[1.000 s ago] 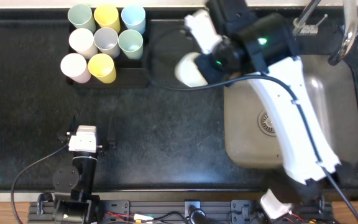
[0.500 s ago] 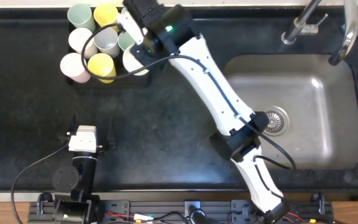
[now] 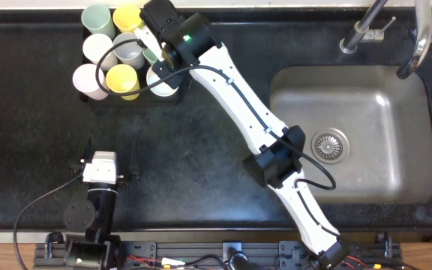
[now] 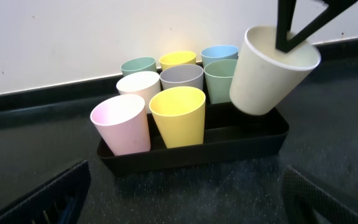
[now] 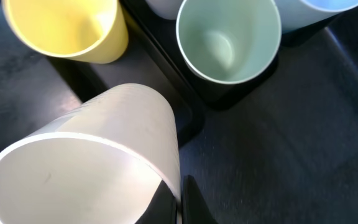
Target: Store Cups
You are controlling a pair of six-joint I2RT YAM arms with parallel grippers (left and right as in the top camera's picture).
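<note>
**Item under inspection.** 1 white cup is held tilted, mouth raised, above the near-right corner of the black tray. Its base is directed at the only vacant place in the tray, beside the front yellow cup and in front of the pale green cup. It has not yet been seated, and whether its base touches the tray wall cannot be told.

**Tray contents.** 8 cups are counted upright in the tray, arranged in 3 rows. The held cup would be the 9th.

**Tools.** The right gripper is clamped on the white cup at its rim, with 1 finger inside the mouth and 1 outside. The left gripper is parked on the worktop well apart from the tray, its fingers spread wide with nothing between them.

**Handling assessment.** The cup is judged to be light, thin-walled and smooth, probably plastic, with some give at the rim. Slippage under a pinch grip is considered possible, and breakage unlikely. The rim is judged the proper place to hold, since the neighbouring cups leave little room for fingers around the body. The cup should be righted before release, otherwise it may be tipped against the neighbouring cups.

**Markings.** No brand, label or legible writing is noted on the cup, the other cups or the tray.
</note>
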